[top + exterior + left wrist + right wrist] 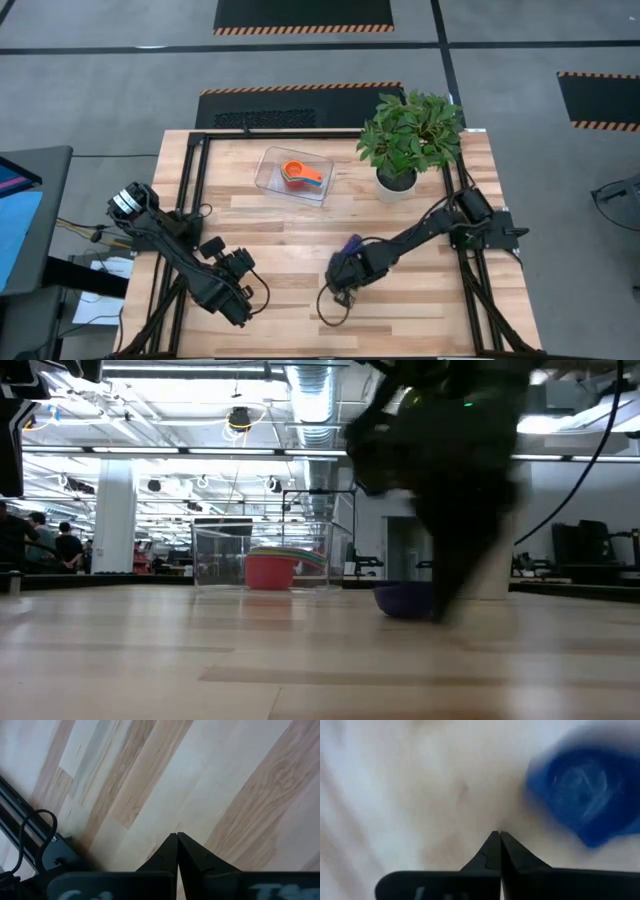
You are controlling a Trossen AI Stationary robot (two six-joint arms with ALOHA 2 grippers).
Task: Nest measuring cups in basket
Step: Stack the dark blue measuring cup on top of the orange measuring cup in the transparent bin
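Note:
The clear basket [268, 170] stands on the far middle of the table, with nested cups [300, 175] in it, an orange one on top; the low view shows a red cup [268, 572] inside the basket [215, 560]. A dark blue cup [350, 244] sits on the table on its own base [402, 600]. My right gripper [343, 282] is low over the table just near of that cup, fingers shut [498, 835], with the cup [585, 790] off to one side of the fingertips. My left gripper [240, 263] waits at the near left, shut [177, 836].
A white pot with a green plant [408, 135] stands at the far right, close to the basket. Black frame rails [190, 200] run along the table's left and right sides. Bare wood lies between the two arms [290, 250].

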